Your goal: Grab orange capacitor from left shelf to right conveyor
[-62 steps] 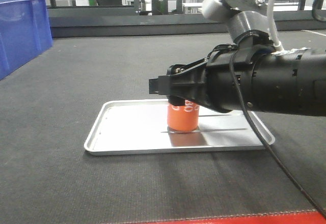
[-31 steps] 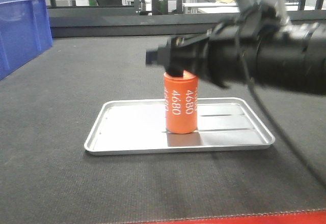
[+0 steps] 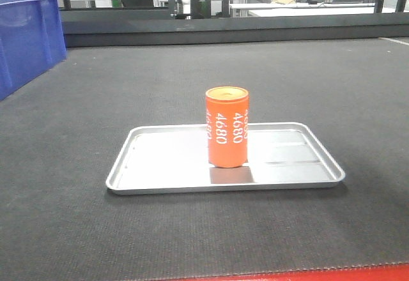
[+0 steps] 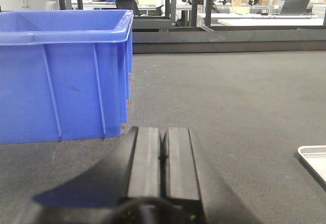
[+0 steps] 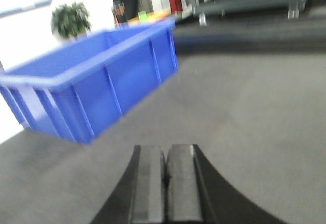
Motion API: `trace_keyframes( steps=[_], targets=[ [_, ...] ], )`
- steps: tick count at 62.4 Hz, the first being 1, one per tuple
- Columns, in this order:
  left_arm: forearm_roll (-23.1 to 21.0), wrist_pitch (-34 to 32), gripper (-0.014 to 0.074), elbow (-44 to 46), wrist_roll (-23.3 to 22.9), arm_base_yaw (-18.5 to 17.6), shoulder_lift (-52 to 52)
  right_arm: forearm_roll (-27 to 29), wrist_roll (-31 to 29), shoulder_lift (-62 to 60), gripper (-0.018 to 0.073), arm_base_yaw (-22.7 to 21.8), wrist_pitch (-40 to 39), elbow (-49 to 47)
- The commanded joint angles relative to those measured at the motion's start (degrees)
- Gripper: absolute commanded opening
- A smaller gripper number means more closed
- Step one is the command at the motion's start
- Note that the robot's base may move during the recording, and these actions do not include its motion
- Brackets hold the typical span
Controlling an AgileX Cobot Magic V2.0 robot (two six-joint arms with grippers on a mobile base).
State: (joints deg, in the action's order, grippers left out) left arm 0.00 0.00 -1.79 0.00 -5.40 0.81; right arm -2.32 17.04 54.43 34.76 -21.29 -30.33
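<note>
Exterior front-facing view: no arm in frame. Orange cylindrical capacitor with white "4680" numerals (image 3: 227,126) standing upright on the small silver rectangular metal tray (image 3: 160,166), a little right of the tray's middle, touching only the tray floor. Tray lying flat on the broad dark grey textured conveyor belt (image 3: 77,102). Red front edge of the belt (image 3: 358,272) at 6 o'clock. Blue plastic bin (image 3: 29,35) at 10 o'clock from the capacitor, well apart. Open belt on every side of the tray.

Left wrist view: left gripper (image 4: 163,155) held low and about level over the belt, pointing toward 12 o'clock. Fingers (image 4: 145,158) pressed together, gripping nothing. Same kind of blue bin at 10 o'clock, near. Corner of the silver tray at 3 o'clock, at the frame edge. Bare belt straight ahead.

Right wrist view, blurred: right gripper (image 5: 164,180) tilted against the scene, with horizon slanting. Fingers (image 5: 150,183) closed against each other, empty. Blue bin at 10 o'clock, apart from the fingers. Free belt at 12 and 2 o'clock.
</note>
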Motion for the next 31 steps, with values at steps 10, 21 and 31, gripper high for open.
trace_keyframes(
  steps=[10,21,31],
  targets=[
    [-0.31,-5.18,-0.0105,0.34,0.00,-0.22,-0.58,0.08,-0.59,-11.29,0.0078,-0.29,-2.30,-1.56],
    [-0.31,-5.18,-0.0105,0.34,0.00,-0.22,-0.58,0.08,-5.69,-13.42,0.0078,-2.50,-4.57,-1.56],
    [-0.31,-5.18,-0.0105,0.34,0.00,-0.22,-0.58,0.43,-9.60,-15.31,0.0059,-12.21,1.69,-1.47]
  ],
)
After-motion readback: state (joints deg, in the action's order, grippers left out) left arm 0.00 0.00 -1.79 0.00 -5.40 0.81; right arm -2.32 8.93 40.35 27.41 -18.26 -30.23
